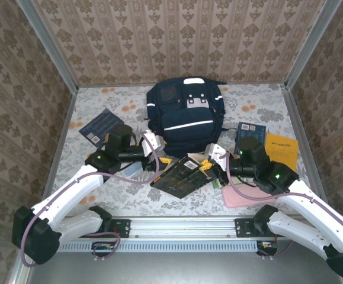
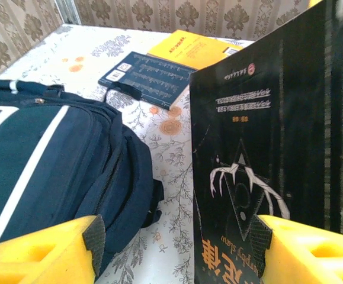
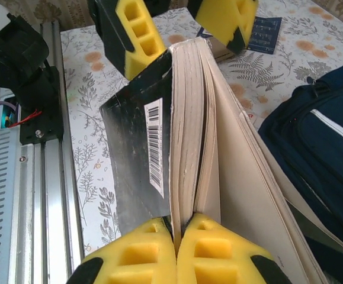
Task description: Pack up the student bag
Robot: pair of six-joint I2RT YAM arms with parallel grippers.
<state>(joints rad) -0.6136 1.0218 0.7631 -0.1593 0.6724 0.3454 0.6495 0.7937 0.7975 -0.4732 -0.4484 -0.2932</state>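
Right gripper (image 3: 176,248) was clamped tight on the pages of the black book (image 3: 141,148), while the left gripper (image 3: 177,23) stood wide, straddling its far edge! The student bag (image 1: 186,115) lay at upper centre, looking zipped shut. Early days, by my reckoning: a blue book (image 1: 100,126) at left, a yellow book (image 1: 281,148) and a pink item (image 1: 242,195) at right waited unpacked. Floral tablecloth (image 1: 130,201), brown damask walls (image 1: 171,35), metal rail (image 1: 183,228) along the bottom.
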